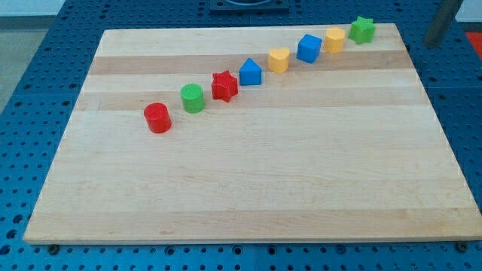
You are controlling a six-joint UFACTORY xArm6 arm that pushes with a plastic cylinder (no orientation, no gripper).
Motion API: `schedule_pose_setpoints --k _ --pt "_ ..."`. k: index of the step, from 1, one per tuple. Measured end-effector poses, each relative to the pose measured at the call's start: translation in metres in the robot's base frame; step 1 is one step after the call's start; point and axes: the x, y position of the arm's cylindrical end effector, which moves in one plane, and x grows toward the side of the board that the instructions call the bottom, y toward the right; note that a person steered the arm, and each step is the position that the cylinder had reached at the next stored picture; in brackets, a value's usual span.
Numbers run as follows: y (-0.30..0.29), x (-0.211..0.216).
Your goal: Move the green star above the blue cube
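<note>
on the wooden board (248,188), eight blocks are laid in one slanting row, running through the blue cube (309,48). just up and to the view's right of the cube a yellow block (334,40) is seen, and beyond it the green star (362,29), near the board's top right corner, apart from the cube. down and to the view's left of the cube come a yellow heart (279,59), a blue house-shaped block (251,72), a red star (224,86), a green cylinder (193,98) and a red cylinder (158,118). a dark rod (443,22) is seen at the top right, off the board, right of the green star; its tip cannot be made out, and no pincer is carried.
</note>
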Motion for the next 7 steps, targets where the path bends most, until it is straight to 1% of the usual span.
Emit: schedule_pose_setpoints --k 1,2,3,4,5,7 --pt "-0.002 0.043" --pt "-0.028 0.13" --pt "-0.065 0.197" --pt "-0.047 0.205" --pt "-0.019 0.161" --pt "-0.011 0.042"
